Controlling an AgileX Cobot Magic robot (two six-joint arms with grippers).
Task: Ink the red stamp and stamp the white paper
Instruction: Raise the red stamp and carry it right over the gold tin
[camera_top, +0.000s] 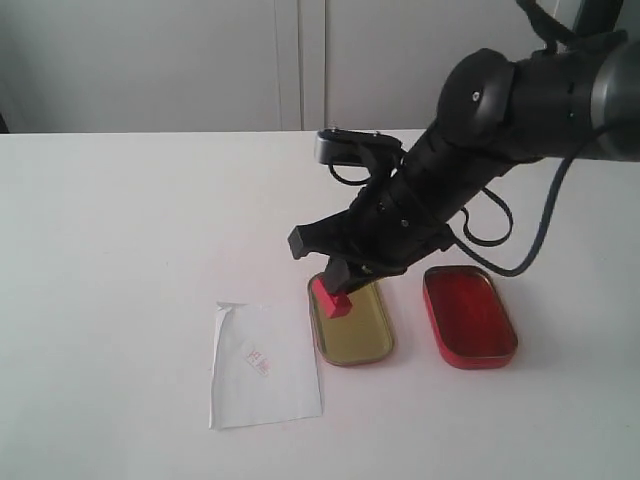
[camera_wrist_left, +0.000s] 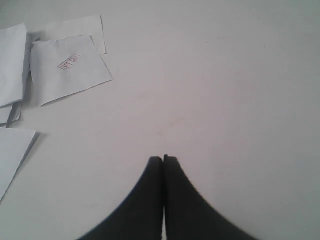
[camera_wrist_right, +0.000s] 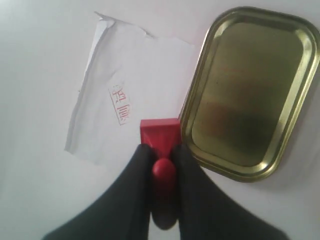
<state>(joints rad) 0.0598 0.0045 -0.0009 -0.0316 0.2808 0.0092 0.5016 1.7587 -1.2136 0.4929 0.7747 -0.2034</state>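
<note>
My right gripper (camera_top: 340, 283) is shut on the knob of the small red stamp (camera_top: 331, 298), holding it above the left edge of the gold tin tray (camera_top: 360, 340). In the right wrist view the red stamp (camera_wrist_right: 159, 136) hangs between the black fingers (camera_wrist_right: 137, 175), its square base over the gap between the gold tin tray (camera_wrist_right: 295, 115) and the white paper (camera_wrist_right: 145, 70). The white paper (camera_top: 285, 390) lies left of the tins and carries a small red imprint (camera_top: 259, 358). My left gripper (camera_wrist_left: 163, 160) is shut on nothing over bare table.
A red rectangular tin tray (camera_top: 470, 316) with the ink pad sits right of the gold one. In the left wrist view several loose paper sheets (camera_wrist_left: 70, 67) lie at one corner, one bearing a red imprint (camera_wrist_left: 69, 62).
</note>
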